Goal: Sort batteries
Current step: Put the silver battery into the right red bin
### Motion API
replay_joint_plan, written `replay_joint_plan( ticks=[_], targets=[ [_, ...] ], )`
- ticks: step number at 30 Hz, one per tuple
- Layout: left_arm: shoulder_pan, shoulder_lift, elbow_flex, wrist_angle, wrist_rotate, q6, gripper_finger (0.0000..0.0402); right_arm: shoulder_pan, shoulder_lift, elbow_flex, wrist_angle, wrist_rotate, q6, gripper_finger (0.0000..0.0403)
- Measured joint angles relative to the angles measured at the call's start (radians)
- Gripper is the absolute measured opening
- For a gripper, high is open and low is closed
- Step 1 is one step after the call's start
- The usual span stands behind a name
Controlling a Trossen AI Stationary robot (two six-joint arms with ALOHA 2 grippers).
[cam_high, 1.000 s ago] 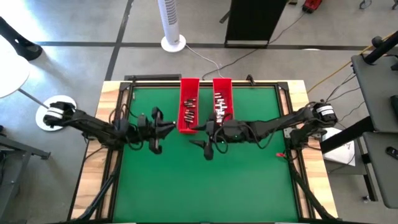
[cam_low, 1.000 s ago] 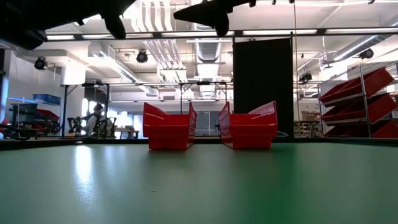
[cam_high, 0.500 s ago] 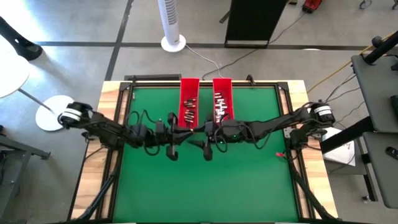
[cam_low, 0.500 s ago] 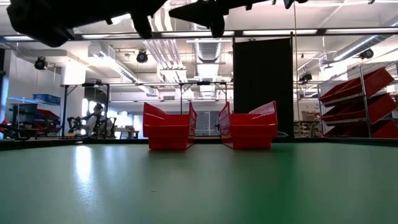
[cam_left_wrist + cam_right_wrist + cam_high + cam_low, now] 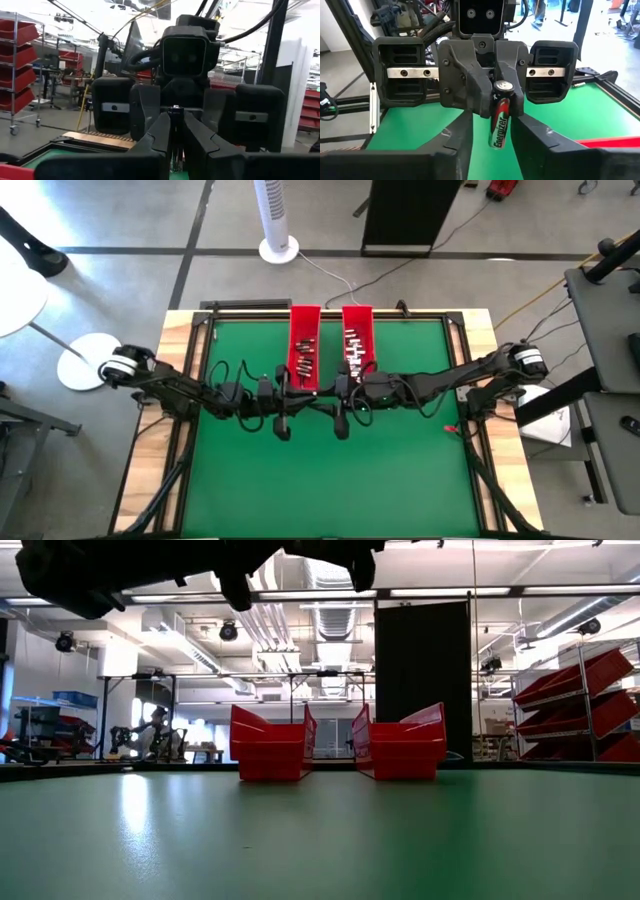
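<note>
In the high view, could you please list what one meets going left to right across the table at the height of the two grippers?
Left arm → left gripper → right gripper → right arm.

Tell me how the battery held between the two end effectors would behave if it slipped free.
The battery is a smooth cylinder, so it would likely roll on the green table. It looks rigid, probably dense for its size. The glossy wrap may be slippery under the left end effector.
</note>
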Motion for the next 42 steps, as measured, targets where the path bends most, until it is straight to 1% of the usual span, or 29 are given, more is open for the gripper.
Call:
replay_joint_plan(
  ticks=[9, 12, 14, 17, 20, 22, 24, 27, 29, 32, 34, 37, 40, 42],
  targets=[
    [-0.001, 0.006, 0.01, -0.013, 0.005, -0.001, 0.0013, 0.001, -0.008, 0.0, -0.018, -0.003, 0.003, 0.0068],
    [-0.001, 0.005, 0.01, -0.055, 0.006, 0.0, 0.0013, 0.0, -0.008, 0.0, -0.036, -0.001, 0.006, 0.0044],
    [-0.008, 0.005, 0.01, -0.094, 0.005, 0.003, 0.0014, 0.0, -0.008, 0.014, -0.11, -0.009, 0.009, 0.0026],
    [-0.014, 0.007, 0.009, -0.132, 0.004, 0.001, 0.0023, 0.001, -0.008, 0.054, -0.237, -0.013, 0.025, 0.0025],
    [-0.014, 0.006, 0.009, -0.172, -0.014, 0.006, 0.0045, 0.001, -0.006, 0.088, -0.325, -0.012, 0.045, 0.0025],
    [-0.014, 0.001, 0.009, -0.21, -0.025, 0.022, 0.0067, 0.0, -0.006, 0.122, -0.42, -0.011, 0.061, 0.0025],
    [-0.017, -0.021, 0.007, -0.279, -0.032, 0.054, 0.0092, -0.005, -0.006, 0.168, -0.548, -0.011, 0.072, 0.0025],
    [-0.026, -0.103, 0.003, -0.472, -0.031, 0.079, 0.013, -0.027, -0.01, 0.263, -0.816, 0.001, 0.075, 0.0025],
    [-0.035, -0.195, 0.008, -0.642, -0.031, 0.065, 0.0151, -0.047, 0.006, 0.329, -1.009, 0.017, 0.079, 0.0025],
    [-0.046, -0.32, 0.01, -0.925, -0.03, -0.006, 0.0171, -0.079, 0.055, 0.412, -1.244, 0.088, 0.062, 0.0025],
    [-0.051, -0.395, 0.008, -1.057, -0.03, -0.052, 0.0178, -0.115, 0.093, 0.451, -1.321, 0.099, 0.014, 0.0025],
    [-0.061, -0.482, 0.008, -1.165, -0.031, -0.106, 0.018, -0.183, 0.149, 0.464, -1.369, 0.095, -0.092, 0.0025],
    [-0.091, -0.53, -0.001, -1.221, -0.031, -0.157, 0.018, -0.256, 0.197, 0.451, -1.37, 0.009, -0.191, 0.0025],
    [-0.125, -0.546, -0.011, -1.215, -0.032, -0.165, 0.018, -0.303, 0.218, 0.445, -1.369, -0.049, -0.23, 0.0025]
  ],
)
